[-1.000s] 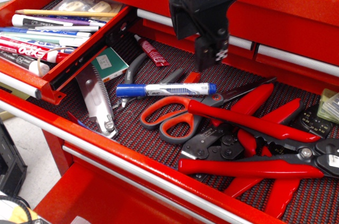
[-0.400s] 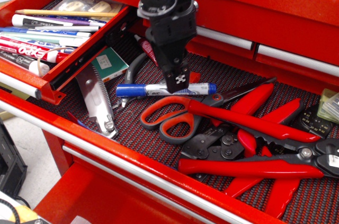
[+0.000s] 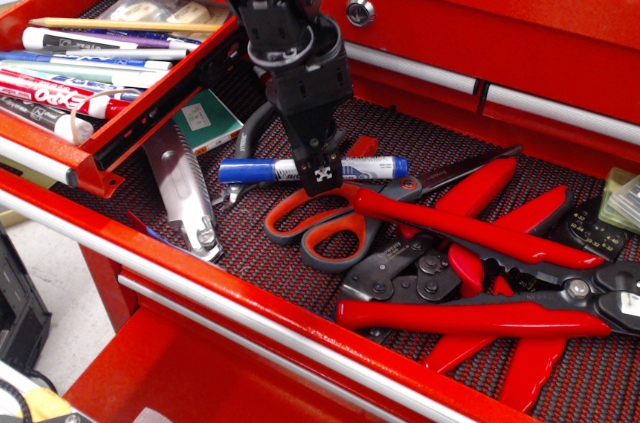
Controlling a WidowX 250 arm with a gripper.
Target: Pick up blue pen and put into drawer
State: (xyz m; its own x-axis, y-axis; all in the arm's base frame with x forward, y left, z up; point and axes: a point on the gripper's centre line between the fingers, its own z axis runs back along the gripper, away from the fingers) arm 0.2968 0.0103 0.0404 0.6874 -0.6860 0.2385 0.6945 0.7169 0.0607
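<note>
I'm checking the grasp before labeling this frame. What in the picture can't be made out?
- Black gripper: its near finger hides whether the jaws have closed on the blue-capped white pen.
- Pen barrel middle: covered by that finger.
- Narrow red drawer: its left end is cut off by the frame edge.

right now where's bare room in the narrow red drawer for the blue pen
The narrow red drawer looks crowded: white markers and a yellow pencil fill its liner. Barest patch: the wide drawer's mesh between the silver cutter and the orange-handled scissors.
</note>
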